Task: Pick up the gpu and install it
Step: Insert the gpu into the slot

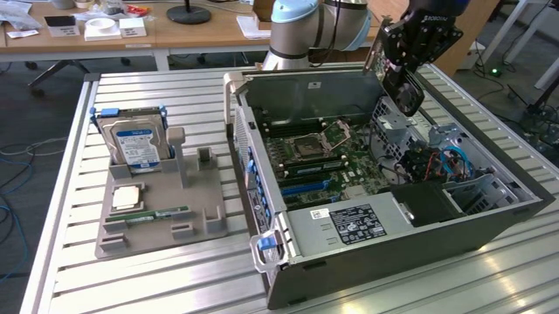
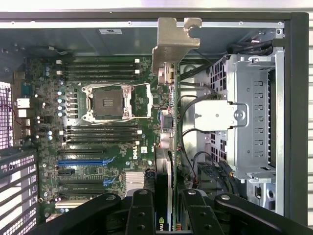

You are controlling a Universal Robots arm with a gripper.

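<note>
- Wrist view, pincer point(image 2: 167, 208): pressed together on the gpu point(image 2: 165, 171), with one finger point(image 2: 142, 210) set against each flat face. The card is pinched edge-on and runs roughly level out to one side of the fingertips.
- Gpu, location: it is carried in the air under the pincer, above the open case point(image 1: 393, 255). No part of it is seen touching the motherboard point(image 2: 98, 142).
- Metal bracket point(image 2: 173, 44): fitted at the end of the card farthest from the pincer, close to a case wall beyond the memory slots.
- Blue expansion slots point(image 2: 83, 161): set in the board, off to one side of the pincer and lower than the card. Their length is judged to lie crosswise to the card's length. The card would therefore have to be turned until edge and slot run the same way, with the bracket brought to the vented wall.
- Grip: judged firm but narrow, since only the near end is held. The card is best kept plumb and moved slowly, so that its far end is not swung.
- Drive cage point(image 2: 254, 112) and loose cables point(image 2: 188, 105): placed on the pincer's other side, just beside the card. Snagging there is judged the main risk, and clearance is best held on that side.
- Seating: the contact edge is hidden beneath the card, so alignment is best judged from the bracket and the slot ends.
</note>
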